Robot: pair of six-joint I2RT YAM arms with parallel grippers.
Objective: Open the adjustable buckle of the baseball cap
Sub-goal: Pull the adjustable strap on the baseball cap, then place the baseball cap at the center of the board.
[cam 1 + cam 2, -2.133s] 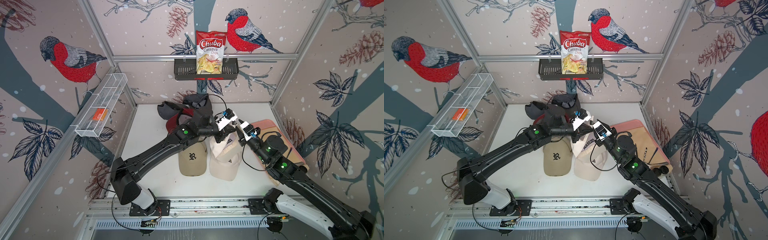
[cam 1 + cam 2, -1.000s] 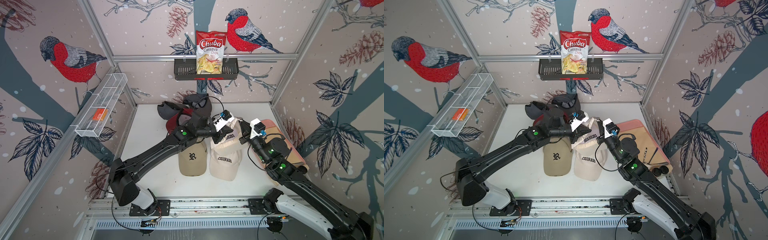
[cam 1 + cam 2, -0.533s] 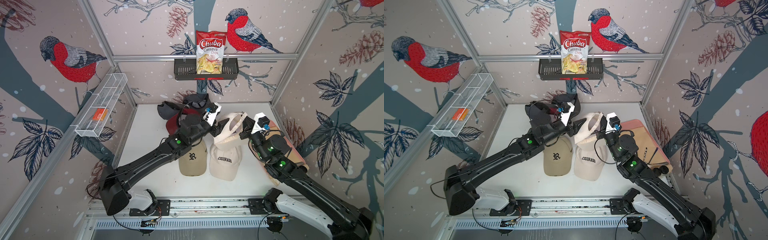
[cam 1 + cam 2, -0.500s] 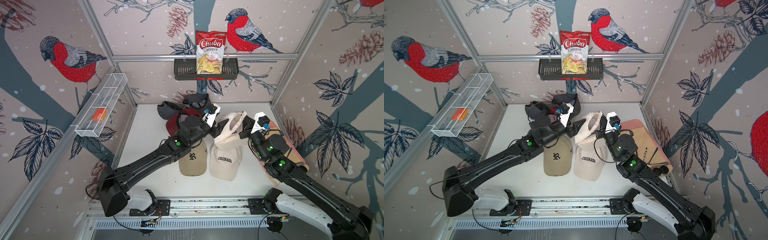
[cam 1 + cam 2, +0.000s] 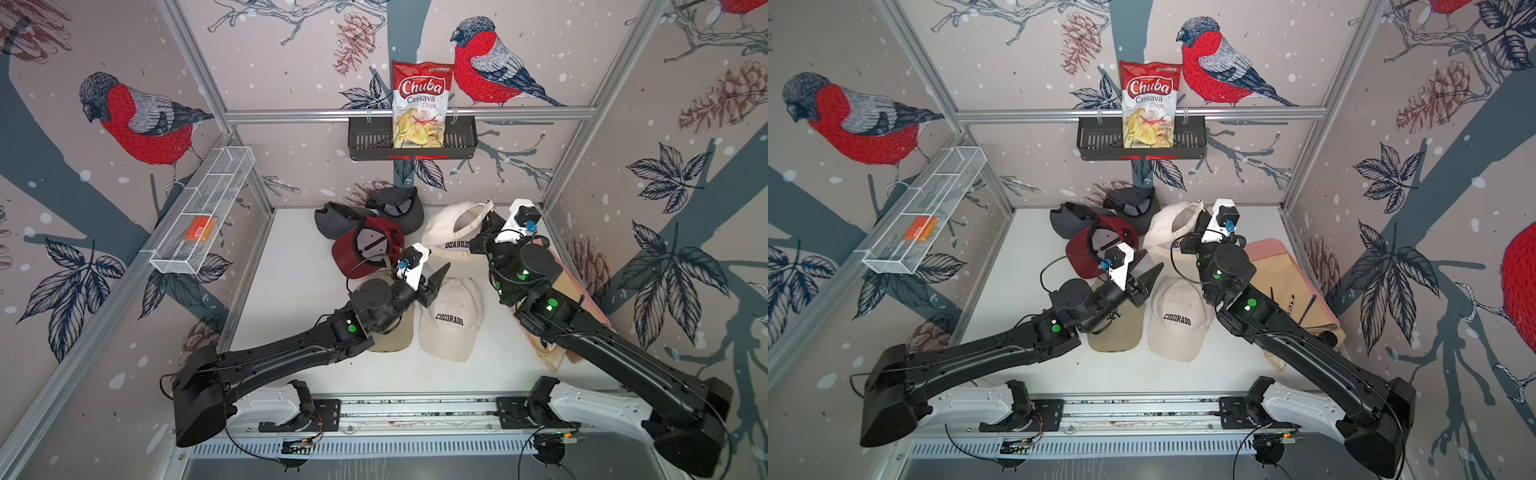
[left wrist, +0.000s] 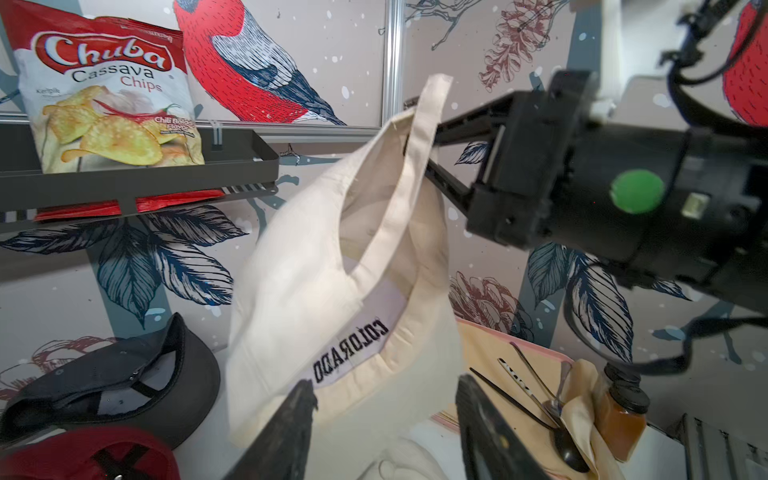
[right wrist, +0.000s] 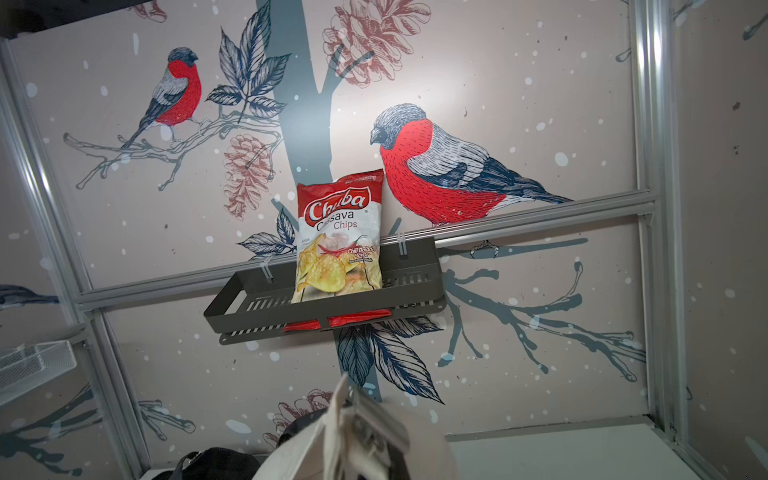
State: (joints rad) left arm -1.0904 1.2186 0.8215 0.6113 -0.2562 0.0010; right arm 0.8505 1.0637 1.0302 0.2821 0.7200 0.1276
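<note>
Watching from my remote station, I see the right gripper [image 6: 419, 133] pressed together on the back strap [image 6: 395, 216] of a cream Colorado cap [image 5: 449, 226], which hangs lifted at the far right of the white table [image 5: 299, 299]. The left gripper [image 6: 386, 395] is spread and holds nothing, just on the near side of that cap. Below it lie a second cream cap [image 5: 451, 320] and a khaki cap [image 5: 392, 338], the latter partly hidden under the left arm. A red cap [image 5: 365, 249] and dark caps [image 5: 395, 205] crowd the far middle. A pink tray [image 5: 1266, 245] with cutlery sits at the right. On the far wall a black shelf [image 5: 365, 141] holds a chips bag [image 5: 419, 104]. A wire basket [image 5: 199, 216] hangs on the left wall. Bullfinch wallpaper covers the walls.
</note>
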